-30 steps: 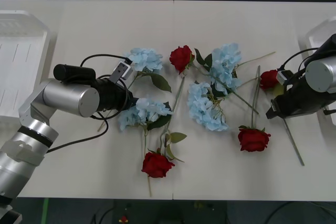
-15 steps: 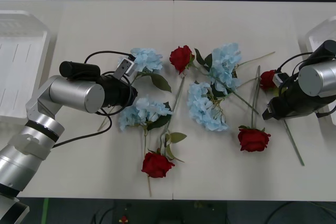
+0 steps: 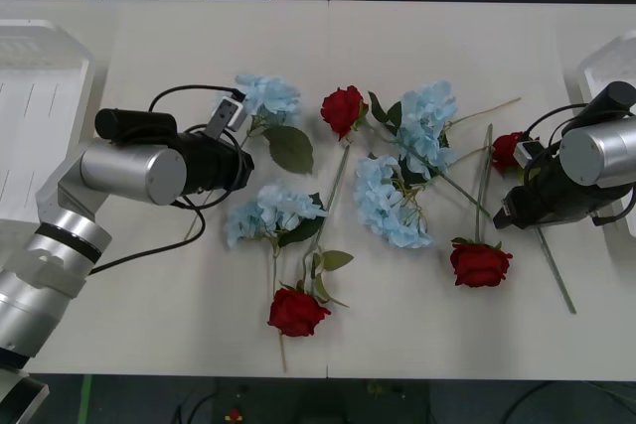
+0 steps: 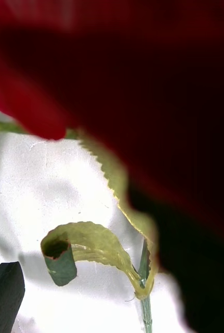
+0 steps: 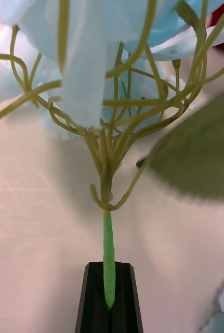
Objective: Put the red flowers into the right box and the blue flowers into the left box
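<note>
Blue flower (image 3: 268,96) at the far left of the pile: its stem (image 5: 108,255) sits between the left gripper (image 5: 109,299) fingers, jaws clenched on it just below where the cluster branches. Low grip on the stem keeps the fluffy head clear and uncrushed. Looks like the head is just off the desk (image 3: 447,335), can't confirm.

Left box (image 3: 40,116) is at the desk's left edge, well apart from the flower, nothing in the visible part. Judgement: next is a carry leftward over the rim; the big leaf (image 3: 289,148) dangling beside the gripper may drag.

Right side: right gripper (image 3: 512,208) is down beside the rightmost red flower (image 3: 509,149), near its stem (image 3: 553,265). Wrist view has the red head close against the lens and one black finger (image 4: 5,294) off to the side with nothing on it. That gripper is released, not clenched.

Right box (image 3: 606,67) is just behind that arm at the desk's right edge, so a short move.

Three other blue flowers and three red flowers lie loose mid-desk, stems crossing. Nothing boxed yet.
</note>
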You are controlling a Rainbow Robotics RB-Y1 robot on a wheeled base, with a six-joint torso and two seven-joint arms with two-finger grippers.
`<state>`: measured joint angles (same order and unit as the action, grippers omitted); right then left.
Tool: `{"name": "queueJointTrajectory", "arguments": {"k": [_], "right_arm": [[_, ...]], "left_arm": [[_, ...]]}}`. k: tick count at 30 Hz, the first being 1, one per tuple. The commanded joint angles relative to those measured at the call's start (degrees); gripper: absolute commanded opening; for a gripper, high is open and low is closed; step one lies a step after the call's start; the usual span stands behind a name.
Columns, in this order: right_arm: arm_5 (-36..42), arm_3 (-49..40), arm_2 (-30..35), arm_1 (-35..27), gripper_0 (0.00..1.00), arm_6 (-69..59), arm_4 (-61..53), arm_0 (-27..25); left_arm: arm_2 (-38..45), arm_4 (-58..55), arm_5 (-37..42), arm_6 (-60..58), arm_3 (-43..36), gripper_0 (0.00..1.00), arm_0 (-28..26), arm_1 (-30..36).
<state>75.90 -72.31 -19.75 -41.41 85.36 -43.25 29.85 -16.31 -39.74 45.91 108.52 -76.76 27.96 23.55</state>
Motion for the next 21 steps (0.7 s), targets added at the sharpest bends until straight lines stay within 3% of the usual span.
{"name": "queueJointTrajectory", "arguments": {"k": [1, 9, 18, 21], "right_arm": [[-0.8, 0.2, -0.3, 1.2, 1.0, 3.3, 0.4, 2.3], [-1.5, 1.1, -0.3, 1.3, 1.0, 3.4, 0.3, 2.3], [-1.7, 2.1, -0.3, 1.5, 1.0, 3.4, 0.0, 2.4], [-1.6, 2.1, -0.3, 1.4, 0.76, 3.4, -0.1, 2.4]], "left_arm": [[8.2, -5.3, -0.6, -2.9, -4.6, 0.0, 3.0, 5.0], [19.5, -14.8, -0.6, -1.2, -3.4, 0.0, 3.3, 15.4], [27.1, -20.7, -0.6, 0.2, 6.6, 0.0, 2.5, 28.6], [30.7, -21.0, -0.6, 2.4, 12.9, 0.0, 2.4, 31.9]]}}
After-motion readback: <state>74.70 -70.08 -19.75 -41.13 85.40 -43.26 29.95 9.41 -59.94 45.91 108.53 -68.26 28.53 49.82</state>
